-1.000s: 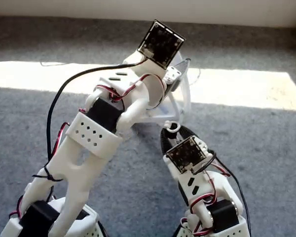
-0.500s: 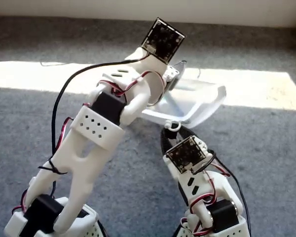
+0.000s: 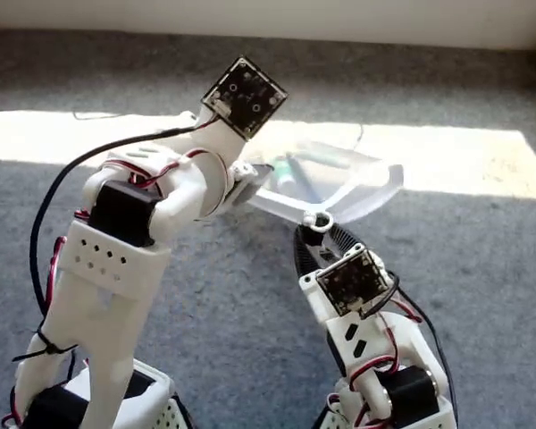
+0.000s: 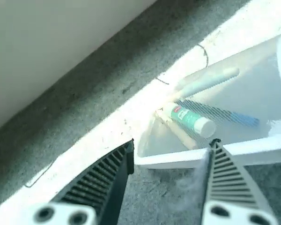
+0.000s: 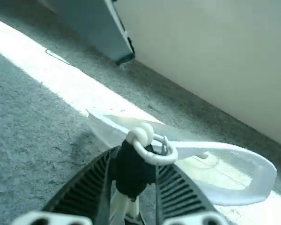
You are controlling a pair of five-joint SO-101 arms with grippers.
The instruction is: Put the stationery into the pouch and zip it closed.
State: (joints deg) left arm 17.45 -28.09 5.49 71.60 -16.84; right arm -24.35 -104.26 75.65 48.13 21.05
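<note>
- Right hand (image 5: 136,161) is clamped on the black tab (image 5: 131,174) of the zip pull. The pull's white ring (image 5: 147,140) sticks up just above the fingertips. The clear pouch (image 3: 366,183) stretches away beyond that grip.
- Left hand (image 4: 172,146) is spread wide and holds nothing. The pouch's near edge lies just ahead of it, across the gap between the two fingertips.
- Inside the pouch, ahead of the left hand, lie a green glue stick (image 4: 189,119), a blue pen (image 4: 227,115) and a pale pen (image 4: 206,83). Loading therefore looks done, and zipping appears to be the step in hand.
- To do it well, the left hand should probably close first on the pouch edge in front of it. It should pinch film rather than contents, so the pouch is anchored against the pull.
- The right hand would then draw the tab along the line of the zip, low and straight. A sideways or upward tug risks lifting the slack pouch or tipping the stationery toward the mouth.
- Tension is best carried between the two hands, since the grey surface (image 3: 241,322) likely gives so light a pouch little hold.
- The zip track itself is hard to make out, so it is unclear how far it is already closed.
- Strong sunlight washes out the pouch's end farthest from the right hand, and its clear walls blur where it meets the surface.
- In the high view the left arm covers most of its own hand.
- Whether any stationery lies outside the pouch cannot be told.
</note>
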